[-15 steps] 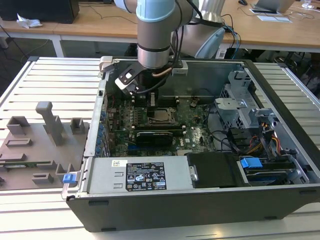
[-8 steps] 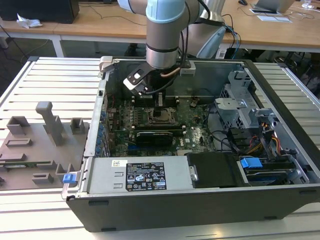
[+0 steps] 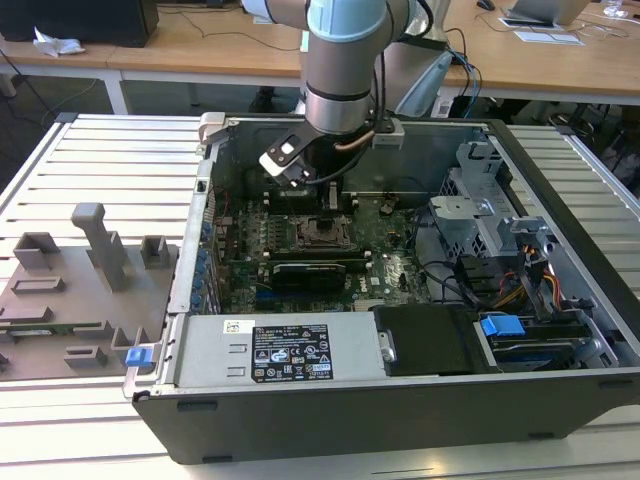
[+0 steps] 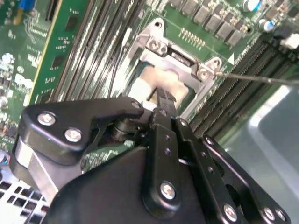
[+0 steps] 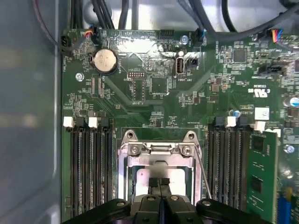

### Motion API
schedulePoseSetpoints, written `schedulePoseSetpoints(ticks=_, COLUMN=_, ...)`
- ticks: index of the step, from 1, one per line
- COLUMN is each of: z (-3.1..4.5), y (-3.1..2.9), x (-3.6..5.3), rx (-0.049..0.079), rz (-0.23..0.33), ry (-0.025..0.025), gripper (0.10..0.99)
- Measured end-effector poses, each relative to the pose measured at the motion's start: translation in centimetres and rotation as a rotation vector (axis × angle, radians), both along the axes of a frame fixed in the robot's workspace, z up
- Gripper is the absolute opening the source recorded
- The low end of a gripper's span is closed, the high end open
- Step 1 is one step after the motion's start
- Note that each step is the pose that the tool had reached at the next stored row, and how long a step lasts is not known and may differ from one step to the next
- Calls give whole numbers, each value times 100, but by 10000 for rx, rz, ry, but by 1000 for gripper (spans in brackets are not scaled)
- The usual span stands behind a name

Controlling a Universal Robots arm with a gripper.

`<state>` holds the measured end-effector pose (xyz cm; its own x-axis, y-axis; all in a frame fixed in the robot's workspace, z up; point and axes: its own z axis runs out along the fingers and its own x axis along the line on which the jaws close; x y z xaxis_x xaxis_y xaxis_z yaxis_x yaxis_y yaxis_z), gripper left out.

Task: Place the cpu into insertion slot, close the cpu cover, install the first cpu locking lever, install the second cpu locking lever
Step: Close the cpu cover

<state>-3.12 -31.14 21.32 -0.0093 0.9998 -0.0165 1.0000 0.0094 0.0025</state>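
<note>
On the exterior view's left, a grey fixture board [image 3: 90,285] with upright holders lies on the slatted table [image 3: 110,150], just beside the open computer case [image 3: 400,425]. A small blue clip [image 3: 139,355] sits at the board's near corner, against the case.

In the middle of that view, my arm comes down into the case over the green motherboard [image 3: 395,270]. My gripper [image 3: 328,207] hangs directly above the insertion slot [image 3: 322,233].

In both wrist views my fingers [image 5: 154,184] are pressed together into one narrow tip with nothing visible between them. The tip is over the cpu [image 5: 180,179]. The cpu lies flat in the slot, framed by the square window of the cpu cover [image 5: 140,158], which is down over it. I cannot tell whether my tip touches the chip or hovers just above it. Black memory slots [image 5: 88,172] run along both sides of the socket. A thin wire locking lever [image 5: 202,172] slants up beside one edge of the cover. In the second wrist view it juts from a corner of the frame out over the memory slots.

On the exterior view's right are metal drive cages [image 3: 480,215], coloured cables [image 3: 535,285] and a blue tab [image 3: 502,326].
</note>
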Motion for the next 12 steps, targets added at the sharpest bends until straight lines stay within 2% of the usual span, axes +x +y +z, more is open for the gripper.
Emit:
schedulePoseSetpoints(ticks=2, z=8, y=-1, x=-20, rx=6, rz=1, ry=-3, gripper=106)
schedulePoseSetpoints(ticks=4, z=3, y=-9, x=-152, rx=69, rz=0, ry=-5, gripper=106)
schedulePoseSetpoints(ticks=8, z=-28, y=-12, x=-305, rx=121, rz=1, ry=-5, gripper=106)
schedulePoseSetpoints(ticks=12, z=-69, y=-12, x=-333, rx=143, rz=2, ry=-6, gripper=106)
